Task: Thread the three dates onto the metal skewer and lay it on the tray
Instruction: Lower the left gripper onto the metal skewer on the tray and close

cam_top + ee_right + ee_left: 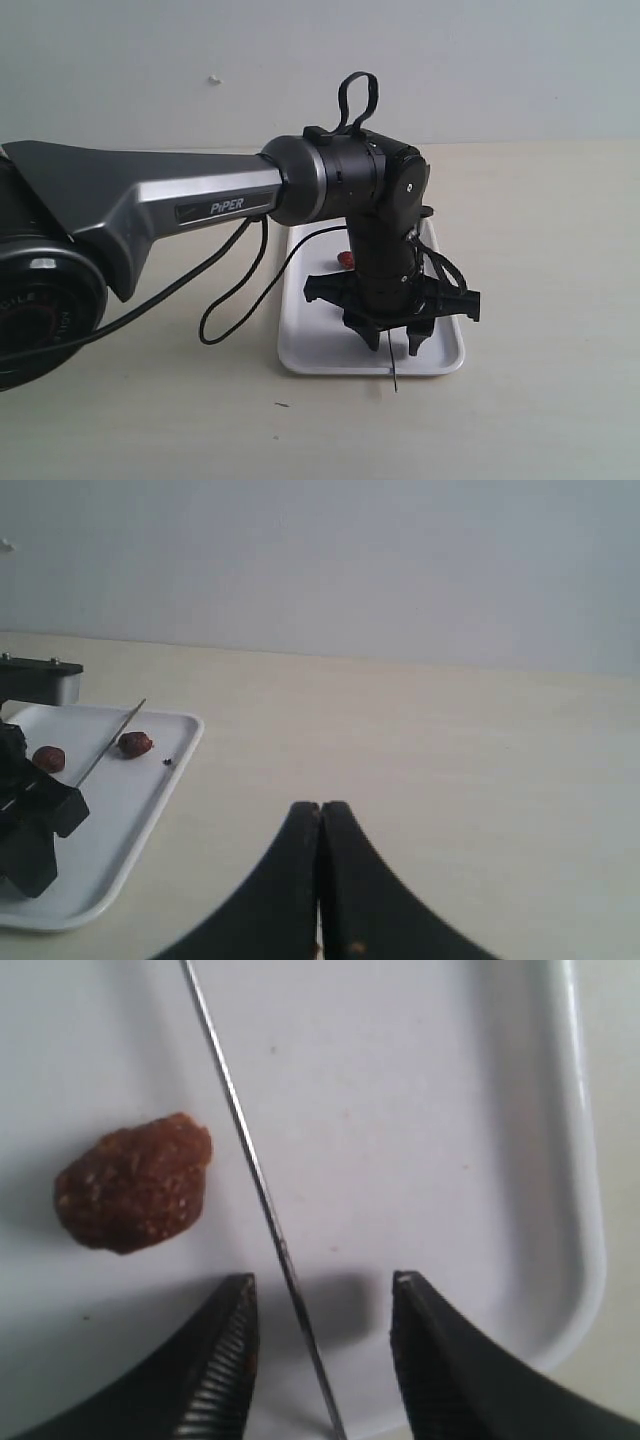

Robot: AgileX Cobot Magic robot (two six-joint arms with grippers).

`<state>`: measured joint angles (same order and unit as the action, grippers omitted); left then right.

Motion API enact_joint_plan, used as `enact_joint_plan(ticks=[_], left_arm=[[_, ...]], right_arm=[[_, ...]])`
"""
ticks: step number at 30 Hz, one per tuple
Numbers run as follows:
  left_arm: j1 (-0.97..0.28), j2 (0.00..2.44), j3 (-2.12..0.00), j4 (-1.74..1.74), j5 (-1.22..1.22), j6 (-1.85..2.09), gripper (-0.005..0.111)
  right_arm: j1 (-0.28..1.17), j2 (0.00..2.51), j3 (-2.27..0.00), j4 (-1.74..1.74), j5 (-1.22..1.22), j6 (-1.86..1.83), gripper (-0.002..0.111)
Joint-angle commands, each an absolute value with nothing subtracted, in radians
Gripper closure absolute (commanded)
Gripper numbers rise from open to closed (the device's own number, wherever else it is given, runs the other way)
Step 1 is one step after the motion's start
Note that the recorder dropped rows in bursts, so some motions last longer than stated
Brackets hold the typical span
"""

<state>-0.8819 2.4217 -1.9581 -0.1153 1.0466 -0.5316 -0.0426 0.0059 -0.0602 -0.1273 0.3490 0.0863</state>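
Left gripper (394, 346) hangs over the near end of the tray (310, 350), jaws apart, straddling the metal skewer (260, 1185), which lies flat with its near tip past the near rim. I see one date (48, 758) and a second date (135, 744) loose on the tray, either side of the skewer, neither threaded. Further right, my right gripper (320, 815) is pressed together, empty, above the table (450, 760).

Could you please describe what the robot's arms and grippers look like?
The left arm is silver-grey with a white PiPER mark, a black wrist and loose black cables. The left gripper is black; its curved fingers are ribbed inside. The right gripper is black too, and tapering.
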Motion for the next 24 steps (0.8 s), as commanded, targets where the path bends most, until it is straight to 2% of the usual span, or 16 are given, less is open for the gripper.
enact_joint_plan(ticks=[1, 3, 9, 13, 24], left_arm=[[-0.886, 2.436, -1.957, -0.108, 1.048, -0.538, 0.063], [-0.886, 2.436, -1.957, -0.11, 1.052, -0.538, 0.066], [-0.886, 2.436, -1.957, -0.11, 1.067, -0.538, 0.088], [-0.886, 2.436, -1.957, -0.11, 1.063, -0.538, 0.098], [-0.882, 2.436, -1.957, -0.104, 1.061, -0.565, 0.1]], right_arm=[[-0.048, 0.0, -0.054, -0.132, 0.335, 0.083, 0.108], [-0.048, 0.0, -0.054, -0.132, 0.337, 0.083, 0.108], [-0.048, 0.0, -0.054, -0.132, 0.337, 0.083, 0.108], [-0.048, 0.0, -0.054, -0.132, 0.337, 0.083, 0.108], [-0.048, 0.0, -0.054, -0.132, 0.337, 0.083, 0.108]])
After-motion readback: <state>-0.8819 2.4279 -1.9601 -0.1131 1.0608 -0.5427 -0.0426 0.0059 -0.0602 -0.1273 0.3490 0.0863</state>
